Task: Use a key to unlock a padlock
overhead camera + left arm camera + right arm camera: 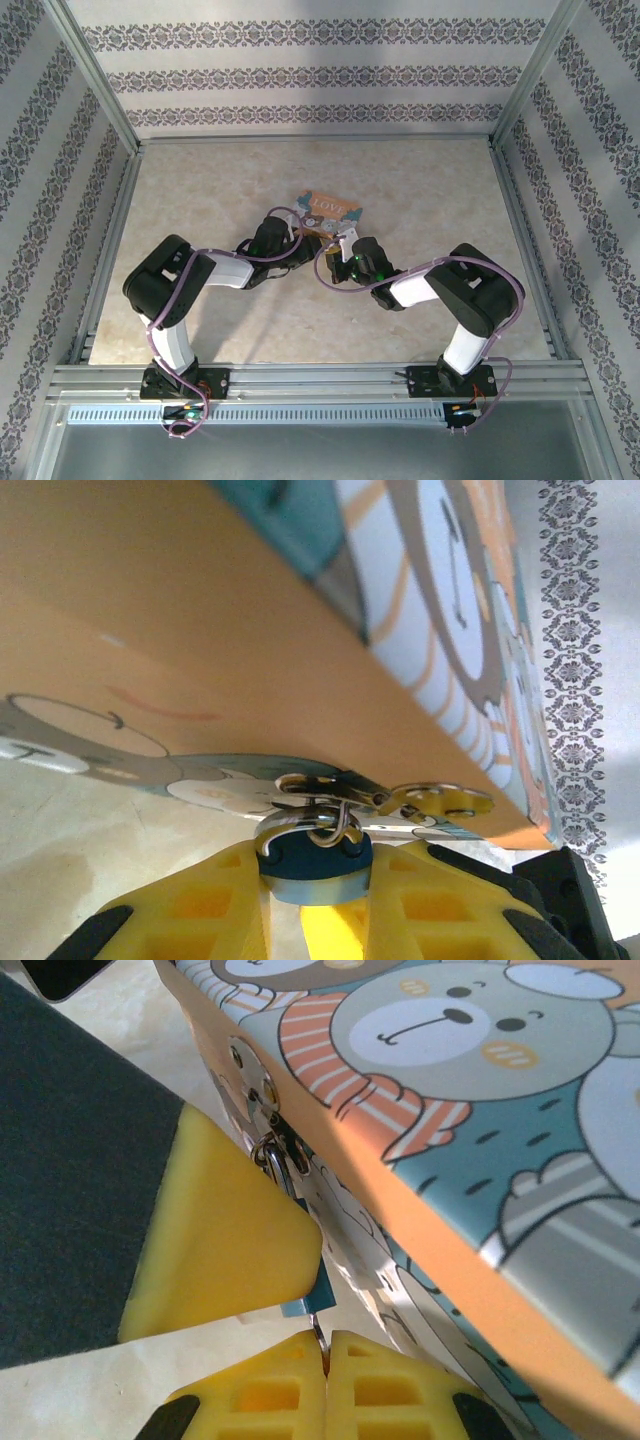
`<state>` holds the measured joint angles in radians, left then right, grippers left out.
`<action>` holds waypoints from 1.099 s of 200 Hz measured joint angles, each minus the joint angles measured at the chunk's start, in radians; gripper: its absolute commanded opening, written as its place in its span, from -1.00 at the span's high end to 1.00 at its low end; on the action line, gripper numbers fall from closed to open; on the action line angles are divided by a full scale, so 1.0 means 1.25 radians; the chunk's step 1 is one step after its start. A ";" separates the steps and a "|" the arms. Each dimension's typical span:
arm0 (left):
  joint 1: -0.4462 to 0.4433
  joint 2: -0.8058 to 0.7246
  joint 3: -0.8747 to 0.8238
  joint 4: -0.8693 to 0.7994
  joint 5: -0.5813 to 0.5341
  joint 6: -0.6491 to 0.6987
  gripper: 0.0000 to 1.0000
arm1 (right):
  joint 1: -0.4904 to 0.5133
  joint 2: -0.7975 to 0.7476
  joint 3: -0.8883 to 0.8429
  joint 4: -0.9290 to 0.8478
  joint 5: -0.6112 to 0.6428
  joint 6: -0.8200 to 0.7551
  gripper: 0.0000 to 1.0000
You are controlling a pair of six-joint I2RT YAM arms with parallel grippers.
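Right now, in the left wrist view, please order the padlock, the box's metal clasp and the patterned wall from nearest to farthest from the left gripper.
1. padlock: between the jaws of the left gripper, bottom centre.
2. metal clasp: just beyond, on the orange side of the box, to the right.
3. patterned wall: far behind, at the right edge.
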<state>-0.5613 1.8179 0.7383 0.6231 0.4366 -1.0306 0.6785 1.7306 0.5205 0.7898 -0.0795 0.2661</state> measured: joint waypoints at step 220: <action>0.081 -0.215 -0.129 -0.027 0.036 0.007 -0.10 | -0.012 0.036 -0.016 0.065 -0.033 0.127 1.00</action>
<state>-0.4599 1.5497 0.5774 0.5900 0.4816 -1.0214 0.6632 1.7756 0.5011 0.8711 -0.1204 0.4252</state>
